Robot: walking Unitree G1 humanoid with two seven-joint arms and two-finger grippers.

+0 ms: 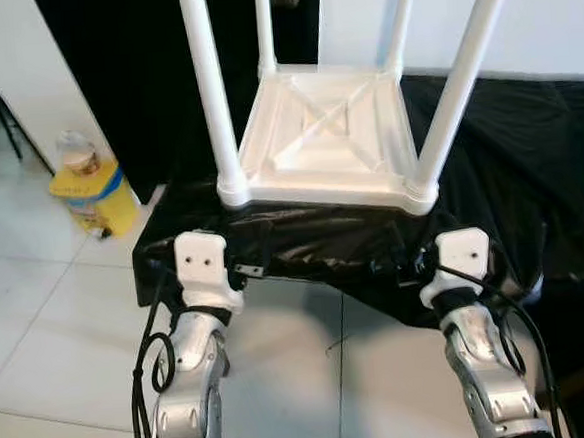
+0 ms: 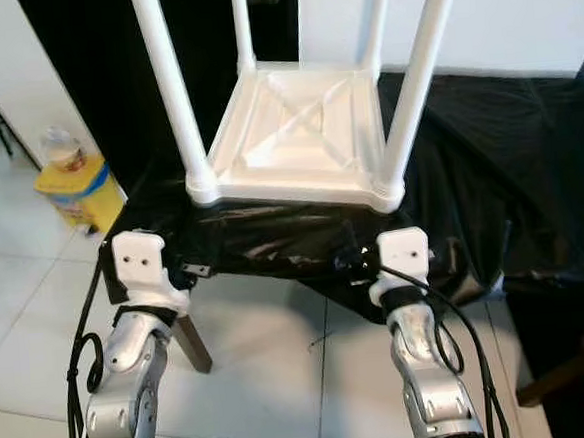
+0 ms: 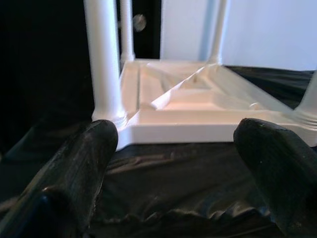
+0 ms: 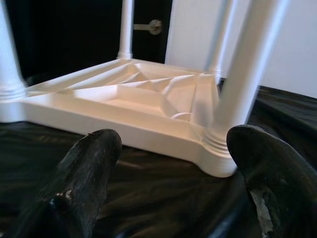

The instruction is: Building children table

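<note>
Table [image 1: 326, 136] stands upturned just beyond both open end effectors [image 3: 178, 148].

White tiled floor [image 1: 49, 326], white wall [image 1: 558, 10], black sheet [image 1: 528, 152], yellow container [image 1: 95, 198] beside it.

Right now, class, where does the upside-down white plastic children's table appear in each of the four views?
Left eye view: upside-down white plastic children's table, upper centre, on the black plastic sheet.
Right eye view: table, upper centre.
Left wrist view: table beyond the open left gripper.
Right wrist view: table beyond the open right gripper.
Shared landmark: the black sheet.
</note>
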